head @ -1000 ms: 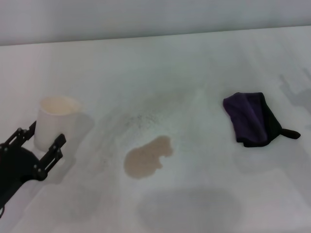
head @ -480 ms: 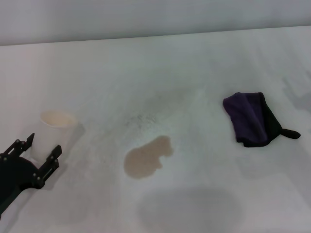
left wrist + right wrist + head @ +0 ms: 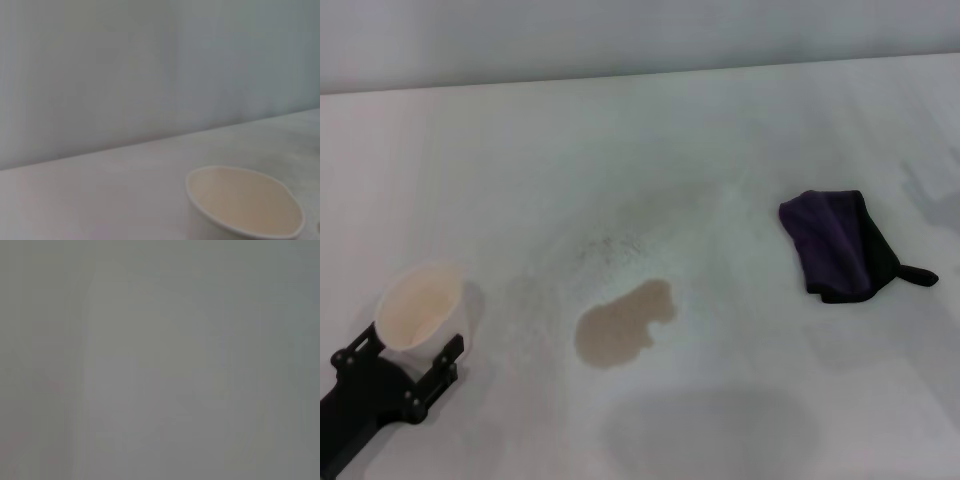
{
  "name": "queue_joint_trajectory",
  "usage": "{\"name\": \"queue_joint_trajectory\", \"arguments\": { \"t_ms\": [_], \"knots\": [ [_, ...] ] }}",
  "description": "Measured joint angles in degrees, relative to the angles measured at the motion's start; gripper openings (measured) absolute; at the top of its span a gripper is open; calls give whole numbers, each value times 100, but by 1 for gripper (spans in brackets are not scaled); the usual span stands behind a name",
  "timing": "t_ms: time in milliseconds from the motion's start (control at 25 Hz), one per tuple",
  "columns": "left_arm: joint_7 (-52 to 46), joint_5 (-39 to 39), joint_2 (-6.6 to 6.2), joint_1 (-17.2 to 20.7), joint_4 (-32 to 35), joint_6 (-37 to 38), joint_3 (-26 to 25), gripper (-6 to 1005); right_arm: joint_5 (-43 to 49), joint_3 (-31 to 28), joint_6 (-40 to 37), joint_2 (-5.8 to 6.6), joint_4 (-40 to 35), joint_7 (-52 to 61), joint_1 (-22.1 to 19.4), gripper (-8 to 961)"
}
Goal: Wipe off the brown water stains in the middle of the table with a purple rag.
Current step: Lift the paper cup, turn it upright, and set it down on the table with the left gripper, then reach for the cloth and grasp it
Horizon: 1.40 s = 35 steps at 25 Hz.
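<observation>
The brown water stain (image 3: 623, 325) is a tan blob in the middle of the white table (image 3: 720, 130). The purple rag (image 3: 835, 245), with black edging and a black tab, lies crumpled on the table to the stain's right, untouched. My left gripper (image 3: 402, 352) is at the near left, well left of the stain, with a finger on each side of a white paper cup (image 3: 420, 312), shut on it. The cup's open mouth tilts toward the head camera. The cup's rim also shows in the left wrist view (image 3: 245, 205). My right gripper is out of view; the right wrist view shows only blank grey.
Faint grey speckled smudges (image 3: 610, 245) lie just beyond the stain. A pale wall runs behind the table's far edge (image 3: 640, 72). A soft shadow (image 3: 710, 430) falls on the table in front of the stain.
My left gripper has moved down toward the table with the paper cup in it. The cup now sits lower in the head view and shows more of its mouth. Stain and rag have not moved.
</observation>
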<state>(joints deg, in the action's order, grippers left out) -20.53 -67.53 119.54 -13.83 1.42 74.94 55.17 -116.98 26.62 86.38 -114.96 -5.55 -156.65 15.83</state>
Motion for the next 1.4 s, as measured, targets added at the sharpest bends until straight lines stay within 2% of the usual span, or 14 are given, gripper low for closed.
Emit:
{"name": "queue_joint_trajectory", "arguments": {
  "t_ms": [240, 480, 840, 1040, 1400],
  "knots": [
    [163, 22, 19, 219, -28, 65, 3, 635, 0, 2, -30, 0, 2, 2, 3, 767],
    [202, 115, 17, 263, -61, 111, -8, 639, 0, 10, -38, 0, 3, 3, -1, 767],
    [397, 155, 16, 245, -85, 175, 11, 801, 0, 10, -39, 0, 20, 3, -10, 767],
    [712, 189, 17, 356, -162, 359, 3, 892, 0, 51, -40, 0, 20, 1, -10, 767],
    [1096, 468, 25, 796, -288, 803, 4, 893, 0, 89, -53, 0, 6, -38, -9, 766]
  ]
}}
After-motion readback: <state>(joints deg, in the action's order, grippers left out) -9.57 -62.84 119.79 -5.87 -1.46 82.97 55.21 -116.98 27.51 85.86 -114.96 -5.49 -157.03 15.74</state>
